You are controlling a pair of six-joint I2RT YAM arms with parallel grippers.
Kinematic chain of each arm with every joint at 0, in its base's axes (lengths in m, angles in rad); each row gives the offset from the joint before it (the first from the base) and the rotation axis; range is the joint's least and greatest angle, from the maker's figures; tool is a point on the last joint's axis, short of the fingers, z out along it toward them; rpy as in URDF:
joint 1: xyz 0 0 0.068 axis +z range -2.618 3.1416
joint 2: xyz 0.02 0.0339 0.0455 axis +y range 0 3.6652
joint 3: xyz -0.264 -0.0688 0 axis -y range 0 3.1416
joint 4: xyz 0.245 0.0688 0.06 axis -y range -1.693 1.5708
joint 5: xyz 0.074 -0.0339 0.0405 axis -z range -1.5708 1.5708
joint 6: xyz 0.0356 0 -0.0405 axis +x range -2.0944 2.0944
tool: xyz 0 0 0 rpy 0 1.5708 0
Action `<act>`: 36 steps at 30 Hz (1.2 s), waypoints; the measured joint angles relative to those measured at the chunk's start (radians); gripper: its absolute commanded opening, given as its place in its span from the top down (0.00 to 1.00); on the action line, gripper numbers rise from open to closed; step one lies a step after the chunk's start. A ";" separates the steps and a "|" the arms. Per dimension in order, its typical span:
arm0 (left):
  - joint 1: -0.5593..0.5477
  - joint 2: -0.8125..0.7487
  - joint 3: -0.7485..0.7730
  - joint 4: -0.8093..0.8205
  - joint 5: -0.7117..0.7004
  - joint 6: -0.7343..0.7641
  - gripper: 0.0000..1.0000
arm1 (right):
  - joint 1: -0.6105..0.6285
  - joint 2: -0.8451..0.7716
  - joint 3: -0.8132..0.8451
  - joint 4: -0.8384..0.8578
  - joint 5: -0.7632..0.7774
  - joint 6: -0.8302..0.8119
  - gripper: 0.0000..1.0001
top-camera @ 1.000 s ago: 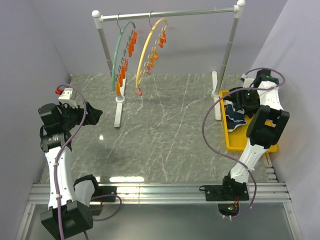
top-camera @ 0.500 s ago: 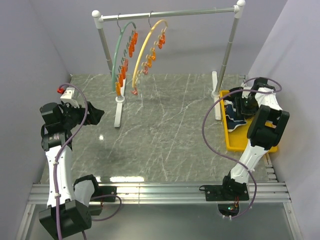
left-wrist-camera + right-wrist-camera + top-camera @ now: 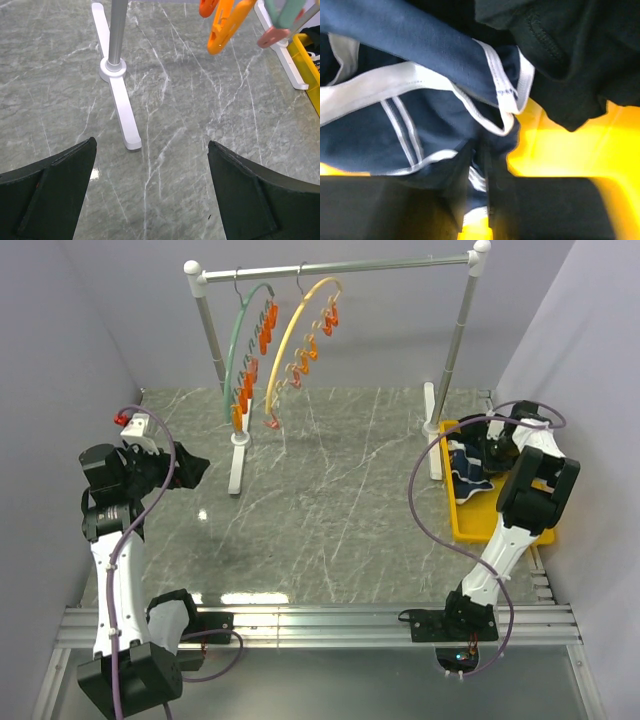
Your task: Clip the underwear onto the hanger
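**Underwear pinched in the tray, hanger up on the rail**

At the left, the left gripper (image 3: pixel 192 468) hangs over the table (image 3: pixel 330 510) with its jaws spread wide, near the rack's white foot (image 3: pixel 122 110). On the far rail hang a green hanger (image 3: pixel 235 350), then the yellow hanger (image 3: pixel 288 340) with its orange clips (image 3: pixel 305 352). At the right, the underwear (image 3: pixel 468 472) lies in a yellow tray (image 3: pixel 470 525) beside black clothes (image 3: pixel 570 60). The right gripper (image 3: pixel 480 200) is closed on a fold of it.

My feeds show marbled table (image 3: pixel 330 510), silver garment rail (image 3: pixel 380 261), green arc hanger (image 3: pixel 232 355) hooked on it, yellow tray (image 3: pixel 465 527), black clothing pile (image 3: pixel 570 60) inside.
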 measured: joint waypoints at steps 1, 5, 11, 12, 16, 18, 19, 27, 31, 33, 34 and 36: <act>0.000 -0.003 0.005 -0.003 0.000 0.000 0.01 | -0.005 -0.007 0.000 0.000 -0.011 -0.006 1.00; 0.000 -0.035 0.021 -0.018 0.006 0.000 0.01 | -0.022 -0.068 -0.011 -0.011 -0.049 -0.007 1.00; -0.002 -0.074 0.060 -0.029 0.024 -0.014 0.01 | -0.044 -0.289 -0.004 -0.046 -0.127 -0.032 1.00; -0.002 -0.076 0.063 -0.029 0.026 -0.015 0.01 | -0.046 -0.328 0.005 -0.054 -0.140 -0.037 1.00; -0.002 -0.082 0.064 -0.032 0.033 -0.018 0.01 | -0.042 -0.423 0.078 -0.109 -0.206 -0.063 1.00; -0.002 -0.083 0.064 -0.037 0.035 -0.023 0.01 | -0.028 -0.446 0.117 -0.143 -0.249 -0.075 1.00; -0.002 -0.084 0.064 -0.037 0.036 -0.024 0.01 | -0.018 -0.453 0.127 -0.154 -0.264 -0.080 1.00; -0.002 -0.092 0.083 -0.027 0.072 -0.077 0.01 | 0.181 -0.566 0.177 -0.283 -0.442 -0.102 1.00; -0.002 -0.114 0.083 -0.016 0.087 -0.094 0.01 | 0.286 -0.666 0.176 -0.305 -0.541 -0.086 1.00; -0.002 -0.126 0.083 -0.013 0.094 -0.097 0.01 | 0.322 -0.720 0.170 -0.303 -0.591 -0.073 1.00; -0.002 -0.130 0.083 -0.012 0.097 -0.098 0.00 | 0.340 -0.748 0.159 -0.296 -0.621 -0.062 1.00; -0.002 -0.138 0.083 -0.012 0.102 -0.099 0.01 | 0.375 -0.799 0.127 -0.285 -0.676 -0.035 1.00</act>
